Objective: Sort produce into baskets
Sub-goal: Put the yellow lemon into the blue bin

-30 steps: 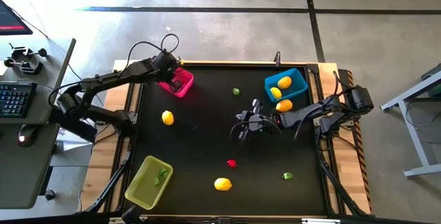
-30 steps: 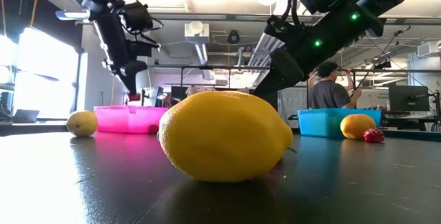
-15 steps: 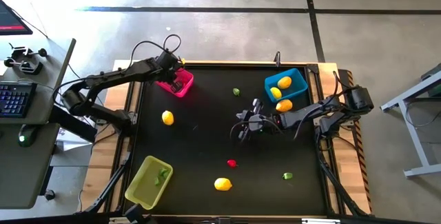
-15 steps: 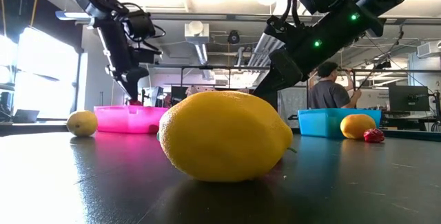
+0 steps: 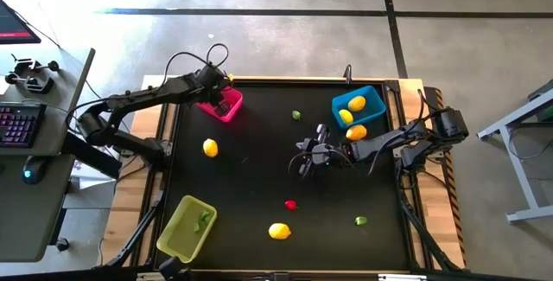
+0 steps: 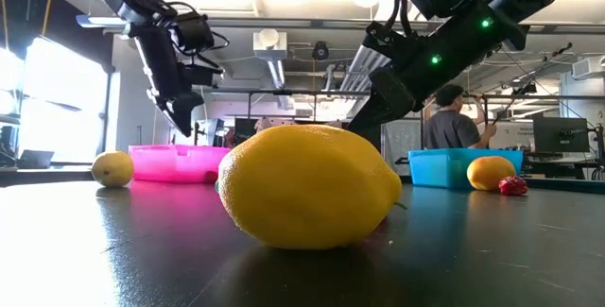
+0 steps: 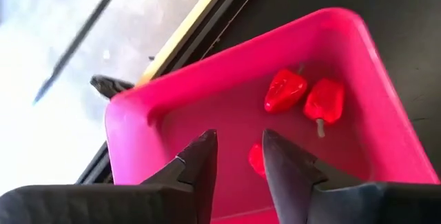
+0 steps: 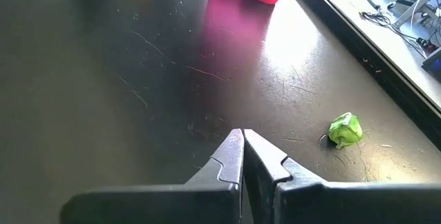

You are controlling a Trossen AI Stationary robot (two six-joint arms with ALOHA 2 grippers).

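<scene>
My left gripper (image 7: 238, 148) hangs open and empty over the pink basket (image 5: 221, 102) at the table's far left. Three red pieces (image 7: 285, 90) lie in that basket, one right below the fingertips. My right gripper (image 8: 242, 138) is shut and empty near the table's middle (image 5: 302, 169). The blue basket (image 5: 359, 108) at the far right holds yellow pieces. The yellow-green basket (image 5: 186, 227) at the near left holds a green piece. Loose on the table lie two lemons (image 5: 210, 148) (image 5: 278, 230), two red pieces (image 5: 290, 204) and two green pieces (image 5: 296, 115) (image 5: 360, 220).
An orange-yellow piece (image 5: 356, 131) lies on the table just in front of the blue basket, close to my right arm. A raised rim (image 5: 285, 80) runs round the black table. A person (image 6: 454, 118) stands in the room behind it.
My left gripper has dipped toward the pink basket with a small red piece at its fingertips, let it go, and risen a little. The red piece now lies in the basket.
</scene>
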